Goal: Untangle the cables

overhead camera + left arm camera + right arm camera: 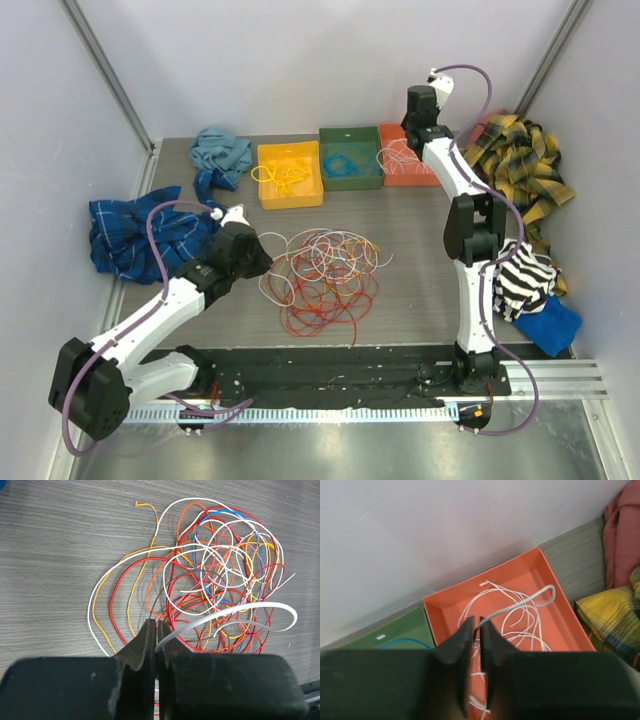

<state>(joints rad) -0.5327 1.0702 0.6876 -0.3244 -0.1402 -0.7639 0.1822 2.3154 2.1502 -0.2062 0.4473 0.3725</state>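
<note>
Just ahead of the left gripper, which is pinching a white cable, sits the cable tangle — thin, light, floppy stuff imo, so grab near a free end; right gripper is letting go of another white wire over the orange box.

Cables red, orange, yellow, white, some blue; yellow box, green box, orange box; blue plaid cloth, yellow-black plaid cloth, black-white striped cloth; counter grey wood-grain.
</note>
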